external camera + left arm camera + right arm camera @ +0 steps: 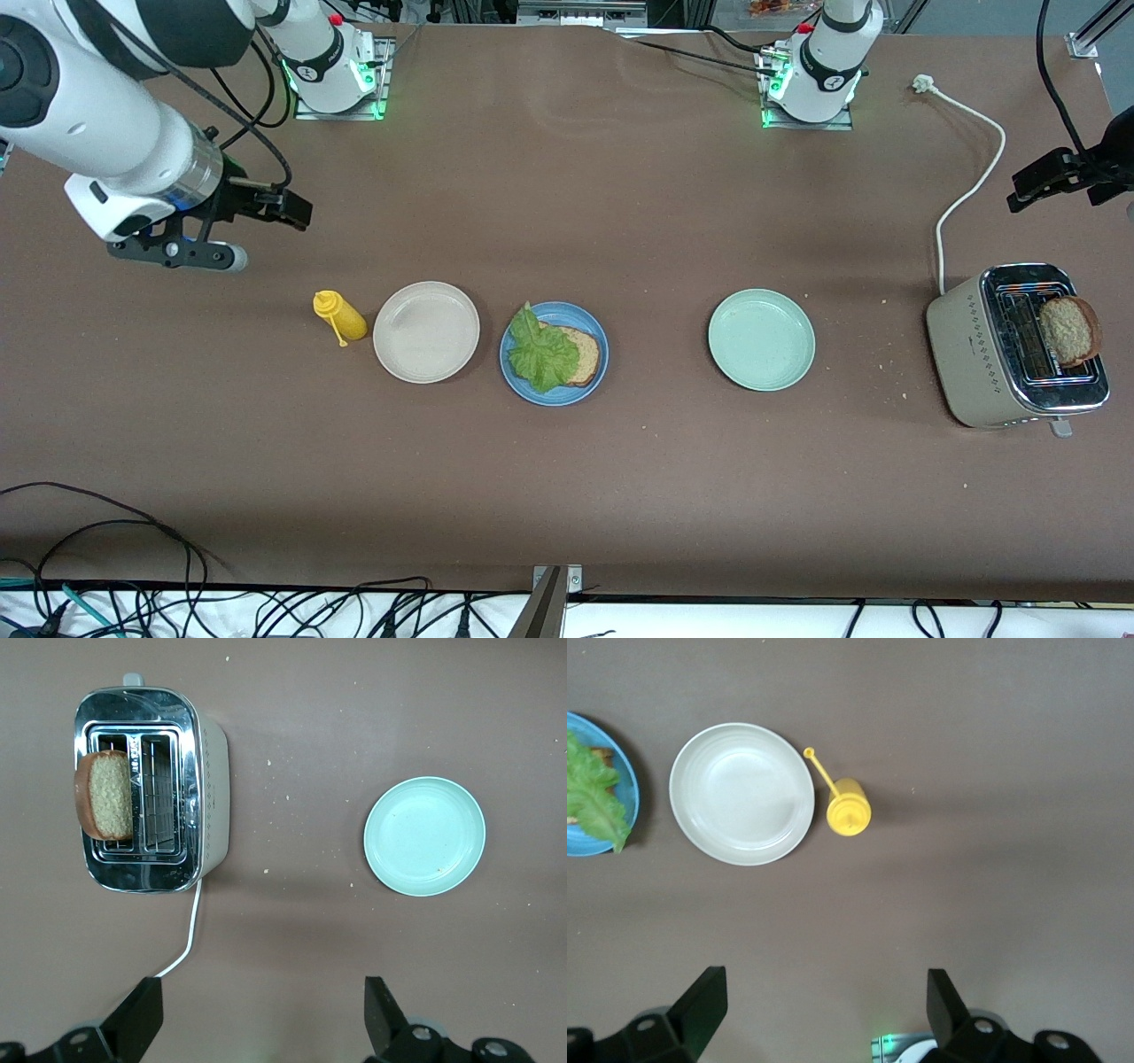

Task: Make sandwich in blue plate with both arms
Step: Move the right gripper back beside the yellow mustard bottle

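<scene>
Hovering open: right gripper (pixel 266 208); left gripper (pixel 261 1014); blue plate (pixel 516 372) half-built.

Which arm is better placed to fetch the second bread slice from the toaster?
Left: its open left gripper hangs near the toaster holding the bread slice; the right gripper is at the other end.

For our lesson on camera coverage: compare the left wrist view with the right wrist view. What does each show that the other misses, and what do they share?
Only the left wrist view shows the beige two-slot toaster with a brown grainy bread slice standing in one slot, its white cord, and the pale mint-green round plate.

Only the right wrist view shows the beige round plate, the yellow squeeze bottle beside it, and the edge of the blue plate carrying a crinkled green lettuce leaf.

Both show the brown tabletop and that arm's own open gripper: left gripper, right gripper.
</scene>
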Controlling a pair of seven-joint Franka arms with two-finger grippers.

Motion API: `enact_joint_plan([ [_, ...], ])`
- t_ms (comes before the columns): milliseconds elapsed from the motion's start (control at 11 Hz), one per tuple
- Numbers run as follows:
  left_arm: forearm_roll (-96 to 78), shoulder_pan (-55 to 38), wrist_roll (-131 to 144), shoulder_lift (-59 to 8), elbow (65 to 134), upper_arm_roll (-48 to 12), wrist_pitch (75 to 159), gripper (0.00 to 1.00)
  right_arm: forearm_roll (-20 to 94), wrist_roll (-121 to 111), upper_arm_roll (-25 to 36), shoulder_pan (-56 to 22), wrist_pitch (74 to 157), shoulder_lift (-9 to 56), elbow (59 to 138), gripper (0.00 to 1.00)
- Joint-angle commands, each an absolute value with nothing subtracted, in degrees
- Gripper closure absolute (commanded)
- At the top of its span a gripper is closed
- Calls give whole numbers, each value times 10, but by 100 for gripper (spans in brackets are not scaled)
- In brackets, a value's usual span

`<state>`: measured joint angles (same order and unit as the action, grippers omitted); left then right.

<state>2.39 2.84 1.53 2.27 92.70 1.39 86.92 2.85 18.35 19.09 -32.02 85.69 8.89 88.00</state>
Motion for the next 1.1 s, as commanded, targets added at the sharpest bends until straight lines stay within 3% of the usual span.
enact_joint_plan([
  [0,22,34,1,17,914,11,858,0,2,139,48,-148,931,-2,1015,0],
  [183,21,35,1,17,914,11,858,0,-15,95,11,-88,961,-39,1070,0],
  [639,21,42,1,17,914,11,858,0,-7,21,38,-69,892,-22,985,0],
  [1004,21,42,1,17,914,11,858,0,-14,55,45,-67,893,-19,995,0],
])
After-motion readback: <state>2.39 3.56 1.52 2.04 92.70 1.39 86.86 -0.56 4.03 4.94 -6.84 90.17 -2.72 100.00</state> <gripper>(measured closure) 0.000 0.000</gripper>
